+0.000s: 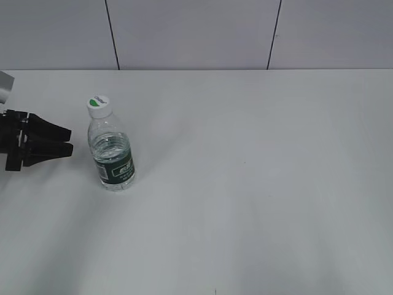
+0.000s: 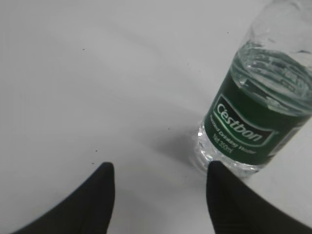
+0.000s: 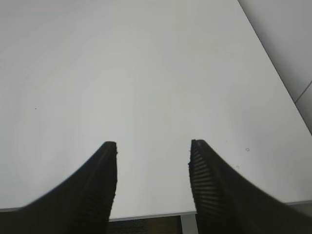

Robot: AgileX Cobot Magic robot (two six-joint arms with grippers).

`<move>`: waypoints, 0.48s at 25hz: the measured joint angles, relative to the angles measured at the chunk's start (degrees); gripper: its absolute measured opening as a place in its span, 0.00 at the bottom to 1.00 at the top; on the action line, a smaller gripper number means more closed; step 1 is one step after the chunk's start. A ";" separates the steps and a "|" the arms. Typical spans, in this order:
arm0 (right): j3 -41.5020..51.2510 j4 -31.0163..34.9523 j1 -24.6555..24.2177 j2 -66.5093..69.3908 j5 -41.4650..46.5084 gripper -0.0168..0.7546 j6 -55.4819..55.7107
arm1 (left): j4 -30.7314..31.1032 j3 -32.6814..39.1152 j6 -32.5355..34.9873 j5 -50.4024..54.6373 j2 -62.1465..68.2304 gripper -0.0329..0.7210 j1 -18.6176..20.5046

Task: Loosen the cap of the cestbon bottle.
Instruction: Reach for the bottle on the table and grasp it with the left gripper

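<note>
Bare white counter (image 1: 258, 215) fills the near ground, and on its left part stands one cestbon bottle (image 1: 113, 155), upright, clear and partly filled, with one white cap (image 1: 98, 106) seated on its ribbed neck. One left claw (image 1: 66, 141) hovers just left of the bottle, apart from it, its jaws parted with nothing between them; the left wrist view shows the green label just beyond the right finger (image 2: 229, 200). One right claw (image 3: 152, 146) appears only in its own wrist view, jaws parted and empty over bare counter near the edge. I judge the bottle light, thin-walled and easily squeezed or tipped, so one claw should clamp the labelled body while the other takes the narrow cap.
</note>
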 joint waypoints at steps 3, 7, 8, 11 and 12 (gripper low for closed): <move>0.00 0.00 0.00 0.00 0.00 0.51 0.00 | 0.00 0.00 0.00 0.00 0.00 0.55 0.00; 0.00 0.00 0.00 0.00 0.00 0.51 0.00 | 0.11 0.00 0.00 -0.04 0.00 0.55 0.00; 0.00 0.00 0.00 0.00 0.00 0.51 0.00 | 0.11 0.00 0.26 -0.04 0.00 0.55 0.00; 0.00 0.00 0.00 0.00 0.00 0.51 0.00 | 0.11 0.00 2.92 -0.04 0.00 0.55 0.00; 0.00 0.00 0.00 0.00 0.00 0.51 0.00 | 0.11 0.00 4.16 -0.04 0.00 0.55 -0.06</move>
